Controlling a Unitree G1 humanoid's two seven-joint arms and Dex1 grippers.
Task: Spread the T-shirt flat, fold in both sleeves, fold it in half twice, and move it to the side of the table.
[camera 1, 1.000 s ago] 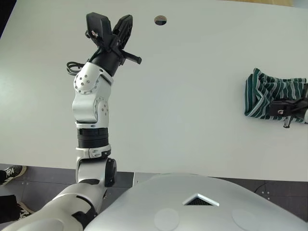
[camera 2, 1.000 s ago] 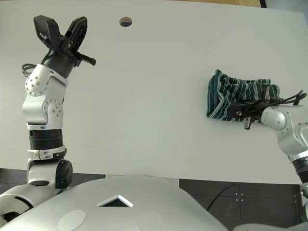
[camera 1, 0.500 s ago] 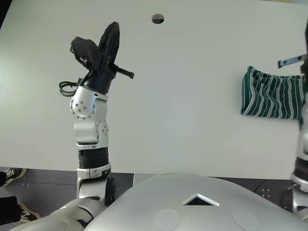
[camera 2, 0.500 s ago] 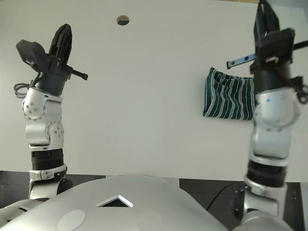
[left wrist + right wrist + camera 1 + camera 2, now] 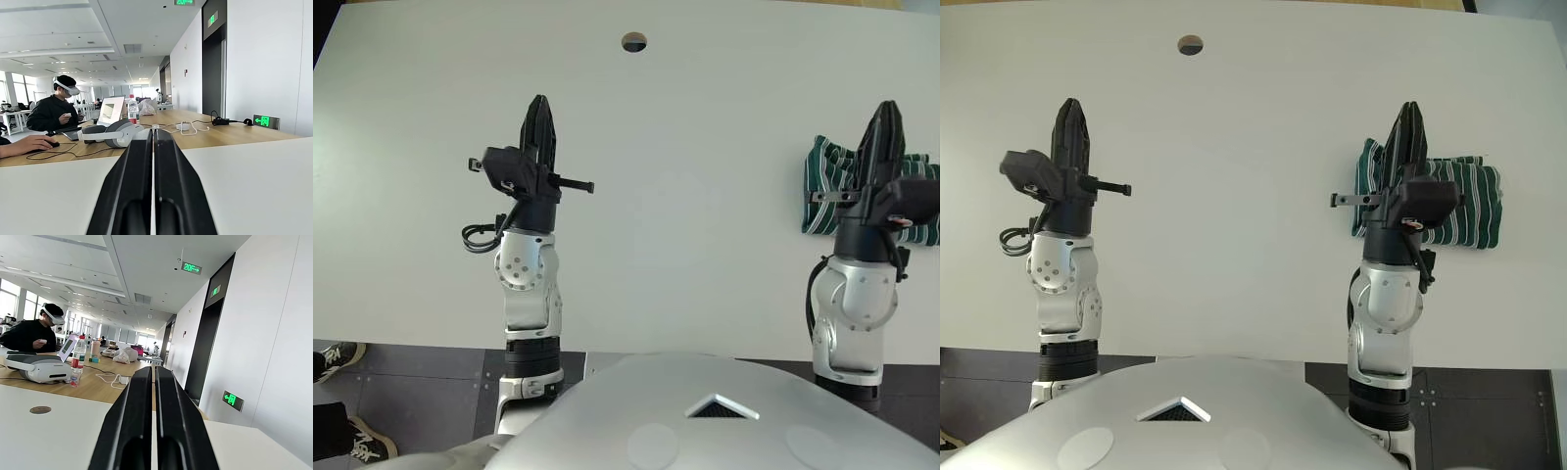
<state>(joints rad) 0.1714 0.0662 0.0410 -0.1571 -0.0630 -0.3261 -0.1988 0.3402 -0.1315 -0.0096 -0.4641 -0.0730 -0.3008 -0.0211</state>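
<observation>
The T-shirt [image 5: 1469, 201], green with thin white stripes, lies folded into a small bundle at the right side of the white table [image 5: 1234, 117]. My right gripper [image 5: 1410, 106] stands upright just in front of the bundle's left end, raised off it, fingers pressed together and empty. My left gripper [image 5: 1070, 103] stands upright over the left part of the table, also shut on nothing. In the wrist views each pair of dark fingers, left [image 5: 153, 131] and right [image 5: 153, 368], meets in a thin seam and points across the tabletop.
A round cable hole [image 5: 1190, 44] sits near the table's far edge. Bare white surface stretches between the two arms. Beyond the table are wooden desks [image 5: 195, 137] with a headset, cables and a laptop.
The right gripper let go of the folded T-shirt, lifted and drew back upright. The left arm pulled back toward the near edge and its open fingers came shut.
</observation>
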